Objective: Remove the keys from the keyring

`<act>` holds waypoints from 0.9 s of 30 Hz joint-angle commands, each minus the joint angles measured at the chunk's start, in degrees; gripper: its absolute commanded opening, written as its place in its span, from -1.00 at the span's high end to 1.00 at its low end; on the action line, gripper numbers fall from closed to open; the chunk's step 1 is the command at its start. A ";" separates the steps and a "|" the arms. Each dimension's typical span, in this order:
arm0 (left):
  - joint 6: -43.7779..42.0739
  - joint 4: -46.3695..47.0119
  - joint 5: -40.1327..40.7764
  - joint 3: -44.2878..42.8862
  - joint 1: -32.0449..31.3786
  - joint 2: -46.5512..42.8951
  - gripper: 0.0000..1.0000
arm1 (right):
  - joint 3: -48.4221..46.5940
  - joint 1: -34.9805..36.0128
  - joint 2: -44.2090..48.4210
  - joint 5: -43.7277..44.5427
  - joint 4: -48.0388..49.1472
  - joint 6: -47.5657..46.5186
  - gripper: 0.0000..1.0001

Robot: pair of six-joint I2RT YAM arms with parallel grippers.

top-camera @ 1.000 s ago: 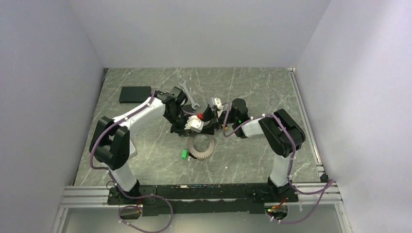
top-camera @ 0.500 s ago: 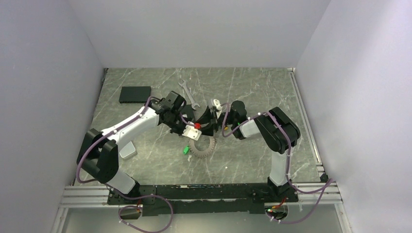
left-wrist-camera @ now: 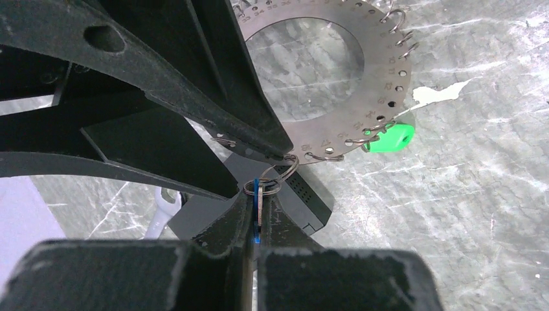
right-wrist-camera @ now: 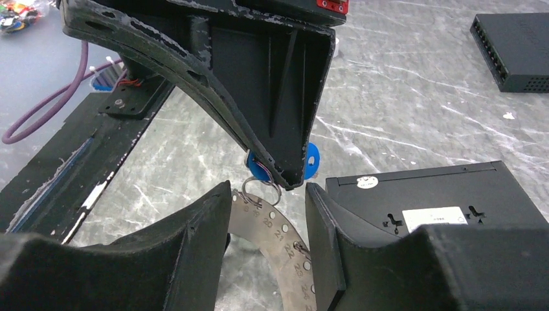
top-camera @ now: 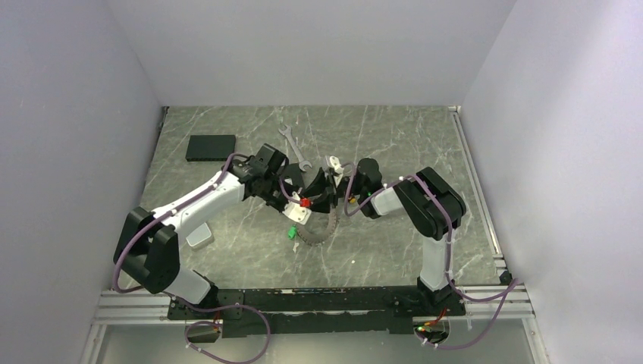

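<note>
Two claws meet on one keyring at mid-table.

Flat and dark grey, the metal keyring [left-wrist-camera: 385, 65] is a broad disc with a wide round hole. Small holes stamped 21, 22 and 23 run along its rim, which is hung with thin wire loops [left-wrist-camera: 272, 184]. It sits tilted near the middle of the grey marble-patterned table [left-wrist-camera: 466, 214]. The right claw [right-wrist-camera: 267, 191] is closing on the ring's band. The left claw [left-wrist-camera: 257, 217] is pressed tight on the blue key [right-wrist-camera: 312, 159], whose round plastic head hangs from a rim loop. The green key [left-wrist-camera: 388, 138] has a glossy head and hangs from a loop on the rim on the ring's left side. A silver spanner [top-camera: 294, 145] lies towards the far edge, and a matte black box [top-camera: 211, 146] sits near the far left corner.
</note>
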State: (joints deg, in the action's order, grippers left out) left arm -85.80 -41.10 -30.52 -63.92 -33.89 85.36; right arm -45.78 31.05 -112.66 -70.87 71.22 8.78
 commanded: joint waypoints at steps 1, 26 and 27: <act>-3.31 2.65 -1.90 0.87 -0.46 -3.72 1.00 | -1.51 0.49 -0.57 -1.27 1.78 -1.56 0.03; -4.14 4.25 -2.15 1.43 -1.18 -5.13 1.00 | -2.17 1.40 -2.50 -1.40 6.47 4.20 0.33; -3.88 4.21 -1.97 1.36 -1.18 -5.32 1.00 | -2.18 1.39 -2.43 -1.30 5.99 3.84 0.38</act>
State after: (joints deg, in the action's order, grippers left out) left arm -88.01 -38.63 -30.94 -61.60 -34.76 81.89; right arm -46.65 32.10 -114.87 -70.83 74.72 12.67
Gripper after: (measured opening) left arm 0.056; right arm 0.346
